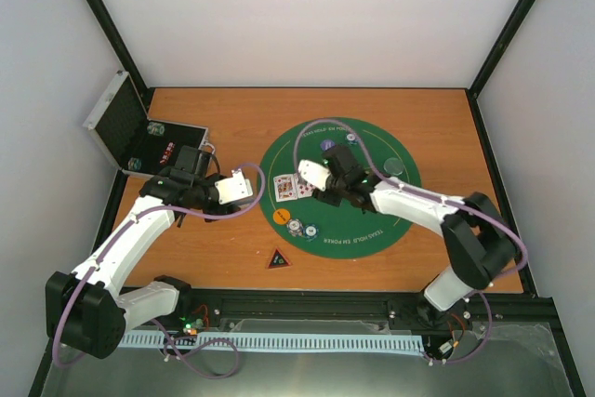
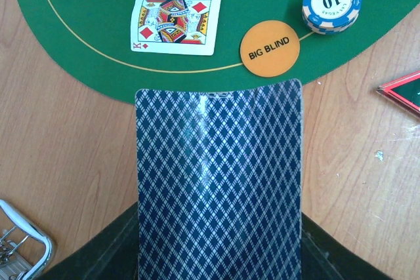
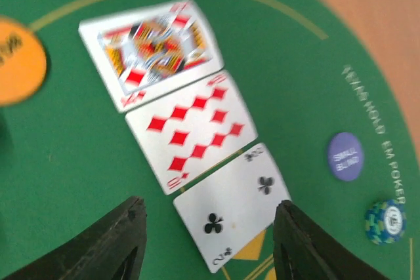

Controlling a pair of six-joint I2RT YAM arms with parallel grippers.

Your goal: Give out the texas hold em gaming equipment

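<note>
- The wooden tabletop (image 1: 232, 248) carries a round green mat (image 1: 288, 151) at its middle.
- An open silver case (image 1: 121, 127) stands at the far left edge.
- The left hand (image 1: 228, 188), just left of the mat, is closed on a blue-backed card (image 2: 218, 181) held over bare wood.
- The right hand (image 3: 210, 234) hangs open above the mat, one finger on each side of the two of clubs (image 3: 230, 201).
- The king of diamonds (image 3: 154, 50), the ten of diamonds (image 3: 190, 129) and that two lie face up in a row on the mat's left part.
- Nearer than the row, an orange Big Blind disc (image 2: 270, 48) and a white chip stack (image 2: 332, 3) marked 10 sit on the mat.
- A red-edged triangle (image 1: 277, 258) lies on wood beside the mat's near edge.
</note>
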